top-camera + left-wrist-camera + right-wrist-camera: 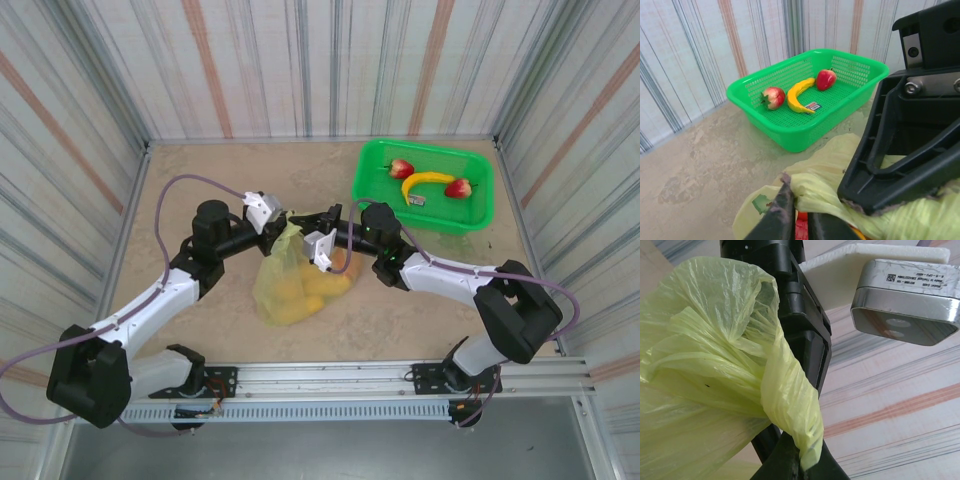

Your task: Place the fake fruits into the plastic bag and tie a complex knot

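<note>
The plastic bag point(283, 290) lies mid-table, thin and yellow-green, with orange and yellow fake fruits point(318, 290) showing through it. Its top is drawn up between the two grippers. My left gripper point(282, 224) is closing on a fold of the bag's upper edge point(825, 192), its jaws still slightly open. My right gripper point(304, 226) faces it, shut on a twisted strand of the bag point(790, 405) at its fingertips point(801, 467). Two red fruits point(773, 97) point(825, 79) and a banana point(797, 95) lie in the green basket point(790, 135).
The green slotted basket point(372, 162) stands at the back right, near the striped wall. The right gripper's black body point(905, 150) looms close in the left wrist view. Striped walls enclose the table on three sides; bare tabletop point(190, 170) lies at the back left.
</note>
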Robot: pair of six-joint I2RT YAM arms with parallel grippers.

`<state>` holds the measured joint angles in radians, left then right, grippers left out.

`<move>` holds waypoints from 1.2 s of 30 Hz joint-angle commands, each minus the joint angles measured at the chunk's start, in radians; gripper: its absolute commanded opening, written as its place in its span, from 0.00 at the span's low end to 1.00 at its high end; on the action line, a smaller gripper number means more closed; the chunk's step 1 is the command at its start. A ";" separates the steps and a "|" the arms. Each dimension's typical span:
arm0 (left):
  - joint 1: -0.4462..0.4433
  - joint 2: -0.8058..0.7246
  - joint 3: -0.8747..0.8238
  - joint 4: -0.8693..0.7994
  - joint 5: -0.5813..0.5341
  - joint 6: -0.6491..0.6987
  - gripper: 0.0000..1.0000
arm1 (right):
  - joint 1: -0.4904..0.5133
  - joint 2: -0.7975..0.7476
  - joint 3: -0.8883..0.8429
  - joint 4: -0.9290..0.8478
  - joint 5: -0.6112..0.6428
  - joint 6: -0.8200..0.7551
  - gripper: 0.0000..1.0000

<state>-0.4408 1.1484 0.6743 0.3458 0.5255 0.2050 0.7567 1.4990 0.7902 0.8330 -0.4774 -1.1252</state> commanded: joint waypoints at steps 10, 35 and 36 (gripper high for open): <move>-0.007 -0.042 -0.021 0.093 -0.071 0.024 0.00 | -0.007 -0.027 0.046 -0.058 0.015 0.031 0.00; -0.025 -0.107 -0.083 0.146 -0.159 -0.018 0.00 | -0.018 -0.049 0.031 -0.103 0.056 0.070 0.00; -0.028 -0.112 -0.078 0.131 -0.166 -0.031 0.07 | -0.018 -0.047 0.029 -0.088 0.056 0.072 0.00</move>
<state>-0.4614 1.0702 0.5919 0.4652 0.3901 0.2127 0.7456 1.4746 0.8082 0.7326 -0.4377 -1.0748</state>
